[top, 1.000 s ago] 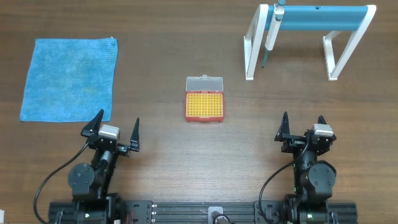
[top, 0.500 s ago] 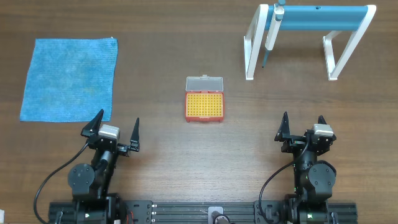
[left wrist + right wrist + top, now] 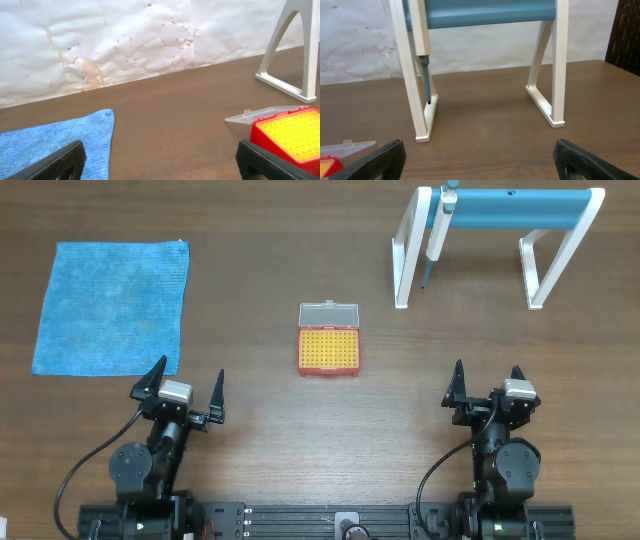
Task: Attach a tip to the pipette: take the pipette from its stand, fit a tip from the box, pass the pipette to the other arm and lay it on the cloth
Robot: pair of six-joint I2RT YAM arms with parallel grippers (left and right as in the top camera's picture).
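The tip box [image 3: 328,352] blocks mid-table; wide lanes of table [image 3: 250,270] pass it at 9 and 3 o'clock. At 1 o'clock the stand [image 3: 510,208] hems the pipette [image 3: 438,235] between 2 legs, seemingly touching the 9 o'clock leg.

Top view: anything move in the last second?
Nothing visibly changed: left gripper and right gripper open by their bases, pipette in the stand, tip box open in the middle, cloth at left.
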